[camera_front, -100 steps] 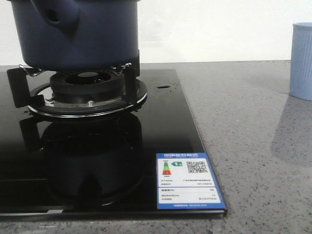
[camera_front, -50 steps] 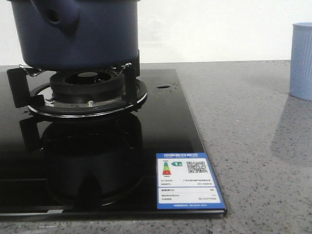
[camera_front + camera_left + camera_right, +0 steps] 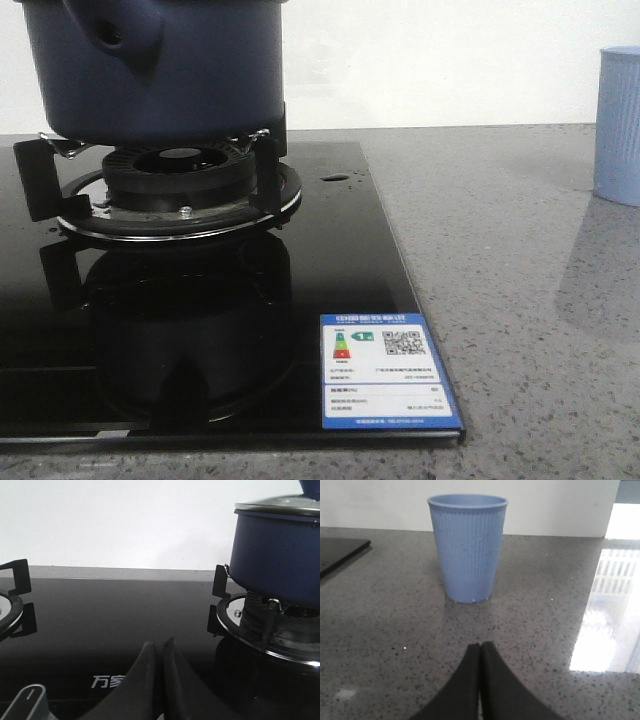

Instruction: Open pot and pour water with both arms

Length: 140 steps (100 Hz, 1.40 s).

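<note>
The dark navy-blue pot [image 3: 160, 70] stands on the gas burner [image 3: 180, 195] at the upper left of the front view, its side socket with a hole [image 3: 115, 38] facing the camera. In the left wrist view the pot [image 3: 277, 555] carries a glass lid with a metal rim [image 3: 280, 505]. My left gripper [image 3: 159, 644] is shut and empty, low over the black cooktop, well apart from the pot. My right gripper [image 3: 480, 645] is shut and empty over the grey counter, a short way before the pale blue ribbed cup [image 3: 468, 547]. Neither gripper shows in the front view.
The black glass cooktop [image 3: 340, 260] has a blue energy label [image 3: 385, 370] at its front corner. A second burner's grate [image 3: 12, 597] lies beyond my left gripper. The cup [image 3: 620, 125] stands at the right on the speckled grey counter [image 3: 520, 300]. A white wall runs behind.
</note>
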Tool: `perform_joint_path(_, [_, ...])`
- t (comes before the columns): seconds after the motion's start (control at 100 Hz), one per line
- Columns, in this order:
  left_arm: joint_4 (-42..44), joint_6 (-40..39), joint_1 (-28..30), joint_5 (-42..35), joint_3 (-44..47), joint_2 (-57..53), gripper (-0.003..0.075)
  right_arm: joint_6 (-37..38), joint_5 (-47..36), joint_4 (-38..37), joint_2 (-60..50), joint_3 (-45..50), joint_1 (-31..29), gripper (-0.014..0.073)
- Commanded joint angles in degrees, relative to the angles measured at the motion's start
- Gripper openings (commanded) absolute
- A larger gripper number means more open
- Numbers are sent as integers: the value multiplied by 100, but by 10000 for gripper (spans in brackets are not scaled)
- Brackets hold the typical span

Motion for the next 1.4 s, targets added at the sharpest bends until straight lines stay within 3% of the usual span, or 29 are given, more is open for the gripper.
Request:
perform_joint_path(0.0, [-51, -42, 11, -375, 81, -143, -16, 7, -687, 18, -105, 94, -35, -62])
perform_joint_path(0.32, [-329, -42, 11, -511, 81, -143, -16, 7, -1028, 1239, -105, 94, -35, -62])
perform_joint_path(0.61, [-2446, -42, 11, -754, 78, -143, -16, 7, -1029, 2987, -105, 84, -35, -61])
perform_joint_path(0.72, [-3014, -42, 11, -934, 19, -143, -16, 7, -984, 3012, -105, 25, -35, -61])
perform_joint_path(0.92, [-2967, -31, 11, -693, -493, -122, -16, -208, -504, 2918, -91, -582, -35, -60])
perform_joint_path(1.3, [-2512, 1699, -27, 1195, -2357, 1273, -16, -1614, 1021, 2655, 1615, -2376, -35, -60])
perform_joint_path(1.39, [-2533, 1759, -27, 1397, -2699, 1681, -16, -1757, 1225, 2655, 2015, -2715, -9, -61])
